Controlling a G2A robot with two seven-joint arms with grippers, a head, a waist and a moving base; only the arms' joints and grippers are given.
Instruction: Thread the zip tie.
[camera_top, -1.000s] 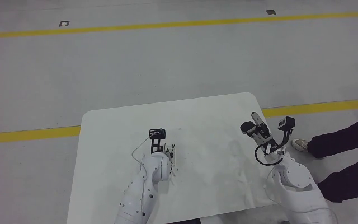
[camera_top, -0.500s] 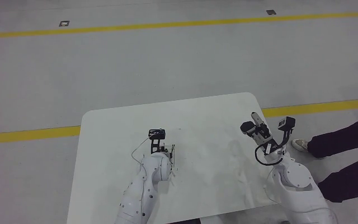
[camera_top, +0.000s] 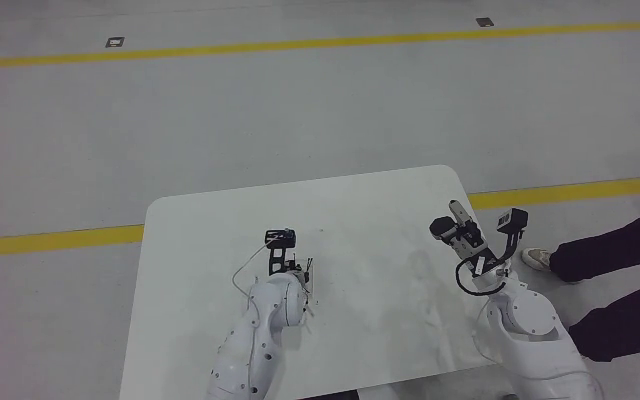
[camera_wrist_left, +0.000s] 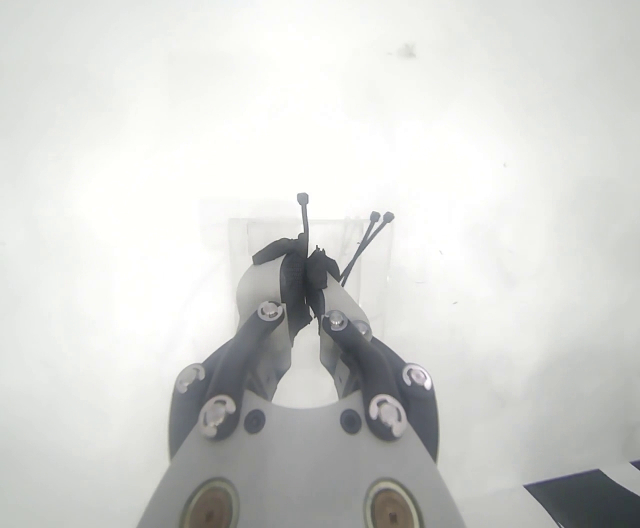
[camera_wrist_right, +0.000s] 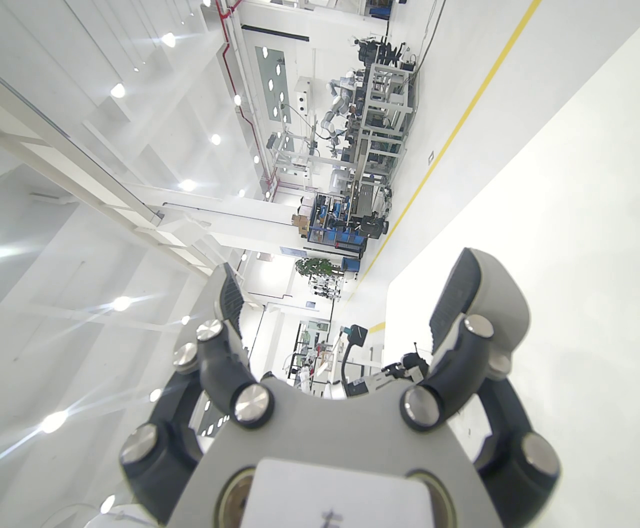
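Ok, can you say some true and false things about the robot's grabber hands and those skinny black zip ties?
1. The left gripper is shut on a thin black plastic zip tie. True.
2. The right gripper holds one too. False: its fingers are open and empty.
3. Two more black zip ties sit at the clear plastic holder. True.
4. The table is dark wood. False: it is white.

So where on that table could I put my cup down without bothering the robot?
The table is bare between the left gripper and right gripper, and along its far edge. It's crowded at the left gripper, shut on a zip tie at the clear holder with two spare ties.
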